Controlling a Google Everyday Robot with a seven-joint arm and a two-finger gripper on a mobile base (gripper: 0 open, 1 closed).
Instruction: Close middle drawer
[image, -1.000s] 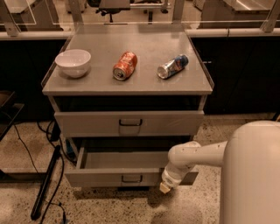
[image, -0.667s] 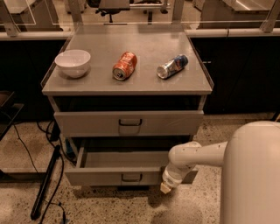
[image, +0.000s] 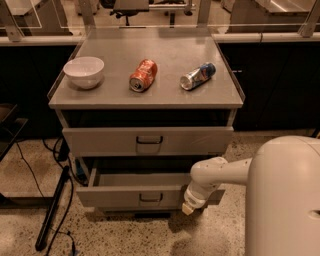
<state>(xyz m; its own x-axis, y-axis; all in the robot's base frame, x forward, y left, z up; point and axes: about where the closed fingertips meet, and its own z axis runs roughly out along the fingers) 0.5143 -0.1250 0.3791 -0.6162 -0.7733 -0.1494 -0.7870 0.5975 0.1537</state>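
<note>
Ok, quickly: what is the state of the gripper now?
The gripper: low, at the front of the open middle drawer, near its right end; open or closed cannot be told.

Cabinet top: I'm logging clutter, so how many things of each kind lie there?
Bowls: 1, a white bowl
Cans: 2, an orange can and a blue can
Total: 3
The tool is at the right end of the open middle drawer.
</note>
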